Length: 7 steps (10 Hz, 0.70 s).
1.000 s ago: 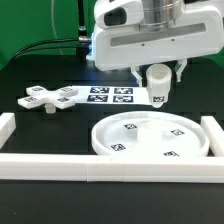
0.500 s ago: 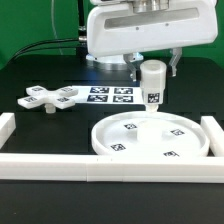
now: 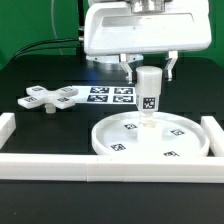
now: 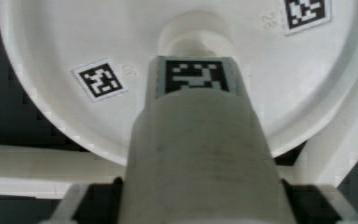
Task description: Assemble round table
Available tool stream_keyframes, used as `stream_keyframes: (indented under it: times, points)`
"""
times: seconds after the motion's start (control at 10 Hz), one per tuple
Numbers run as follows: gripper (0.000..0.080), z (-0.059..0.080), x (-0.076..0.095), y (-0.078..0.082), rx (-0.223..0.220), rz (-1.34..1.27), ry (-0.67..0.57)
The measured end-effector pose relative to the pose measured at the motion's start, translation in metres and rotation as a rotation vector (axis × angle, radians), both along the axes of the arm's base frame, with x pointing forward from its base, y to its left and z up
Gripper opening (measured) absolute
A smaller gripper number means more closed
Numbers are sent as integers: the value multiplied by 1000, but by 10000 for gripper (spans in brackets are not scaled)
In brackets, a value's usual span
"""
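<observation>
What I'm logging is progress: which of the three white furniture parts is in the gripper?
The short cylindrical post, upright over the round disc; the cross-shaped piece lies apart.

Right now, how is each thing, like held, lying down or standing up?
disc: flat on the table, rim up.
post: upright, held over the disc's middle; contact unclear.
end effector: shut on the post.
cross-shaped piece: lying on the table, apart from the disc.
marker board: flat on the table.
</observation>
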State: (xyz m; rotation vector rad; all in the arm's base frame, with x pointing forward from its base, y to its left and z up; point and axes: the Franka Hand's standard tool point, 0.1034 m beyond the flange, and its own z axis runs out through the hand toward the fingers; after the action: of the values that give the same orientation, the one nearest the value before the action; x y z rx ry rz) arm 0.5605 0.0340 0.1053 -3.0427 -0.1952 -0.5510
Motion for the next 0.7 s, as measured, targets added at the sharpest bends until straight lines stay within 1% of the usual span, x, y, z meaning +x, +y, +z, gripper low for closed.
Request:
stream_keyframes:
  times: [0.3,0.5,0.7]
  points:
    - [409,-3,1,0,-1,-2,-10]
    - [409,-3,5,4,1,3,-15]
    - [409,-9,6,7,3,7,-9]
